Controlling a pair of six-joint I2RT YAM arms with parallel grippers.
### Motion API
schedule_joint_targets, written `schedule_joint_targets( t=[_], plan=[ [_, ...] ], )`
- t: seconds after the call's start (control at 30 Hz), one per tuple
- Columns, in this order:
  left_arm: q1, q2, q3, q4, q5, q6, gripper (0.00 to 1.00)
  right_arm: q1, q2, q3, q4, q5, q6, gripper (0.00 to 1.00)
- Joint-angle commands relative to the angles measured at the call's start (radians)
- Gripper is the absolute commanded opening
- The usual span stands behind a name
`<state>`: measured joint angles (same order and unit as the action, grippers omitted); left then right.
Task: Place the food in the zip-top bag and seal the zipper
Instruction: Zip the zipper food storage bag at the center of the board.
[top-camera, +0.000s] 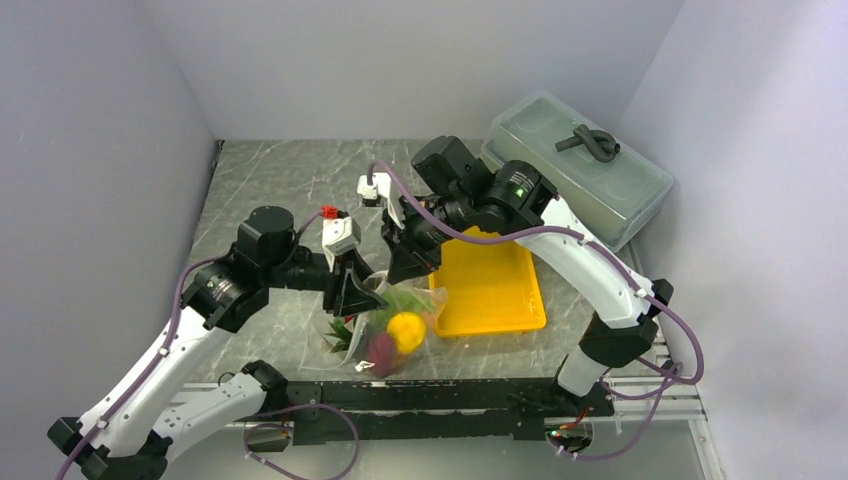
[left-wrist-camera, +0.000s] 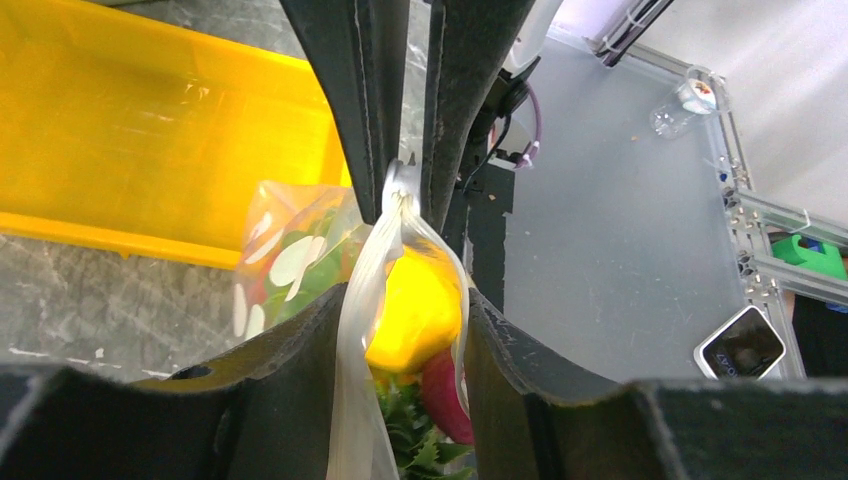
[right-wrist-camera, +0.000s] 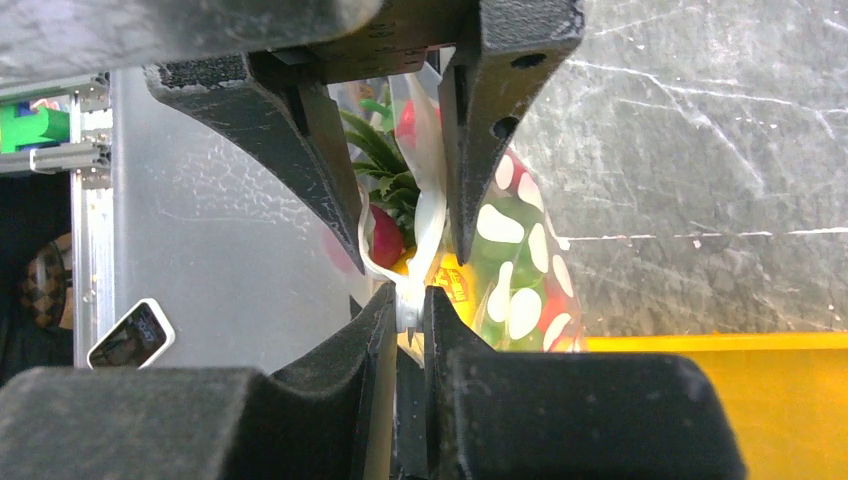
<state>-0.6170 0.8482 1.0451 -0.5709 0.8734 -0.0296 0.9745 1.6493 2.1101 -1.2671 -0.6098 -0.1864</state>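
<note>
One zip-top bag (top-camera: 385, 338), clear with white dots, sits just left of centre near the front edge of the table (top-camera: 270, 180). It's mouth up and loaded: the yellow lemon (top-camera: 405, 330) is at the front, a red piece (left-wrist-camera: 445, 398) is beside it, and spiky green leaves (right-wrist-camera: 385, 165) are tucked in at the left. The belly sags down onto the marble.

From overhead, the zipper (right-wrist-camera: 412, 300) runs along the top on roughly an eight-to-two o'clock line. The bag's long axis drops away from it toward six o'clock.

Out to the grippers now. The right gripper (top-camera: 403, 275) comes in from one o'clock, and its fingers are clamped on that whitish strip, pinching it flat. The left gripper (top-camera: 357, 292) arrives from nine o'clock. Its jaws stand apart on either side of the bag's top film, with a gap showing and no squeeze on it. The two grippers sit just beside each other along the mouth.

For room to move, the yellow tray (top-camera: 500, 300) lies at three o'clock, hard by the bag's side, and I can't tell whether they touch. At six o'clock the table's front rail is near. From eleven round to twelve o'clock there's open marble up to the back wall. The big lidded box (top-camera: 590, 185) is well apart at one to two o'clock, against the right wall.
</note>
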Motion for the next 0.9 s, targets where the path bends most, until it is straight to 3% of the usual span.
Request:
schedule_joint_targets(
  t=[0.0, 0.43, 0.57, 0.8, 0.87],
  plan=[
    [-0.006, -0.03, 0.05, -0.073, -0.036, 0.064, 0.46, -0.01, -0.035, 0.047, 0.04, 0.014, 0.048, 0.0],
    [-0.006, -0.051, 0.071, -0.096, -0.038, 0.056, 0.16, -0.023, -0.018, 0.064, 0.053, 0.1, 0.144, 0.0],
    [-0.006, -0.054, 0.081, -0.095, -0.029, 0.054, 0.0, -0.034, -0.017, 0.052, 0.07, 0.095, 0.158, 0.0],
    [-0.006, -0.066, 0.094, -0.111, 0.009, 0.075, 0.0, -0.045, -0.04, 0.001, 0.098, 0.078, 0.133, 0.01],
    [-0.006, -0.071, 0.105, -0.117, 0.026, 0.08, 0.0, -0.045, -0.071, -0.046, 0.127, 0.071, 0.111, 0.1]
  ],
)
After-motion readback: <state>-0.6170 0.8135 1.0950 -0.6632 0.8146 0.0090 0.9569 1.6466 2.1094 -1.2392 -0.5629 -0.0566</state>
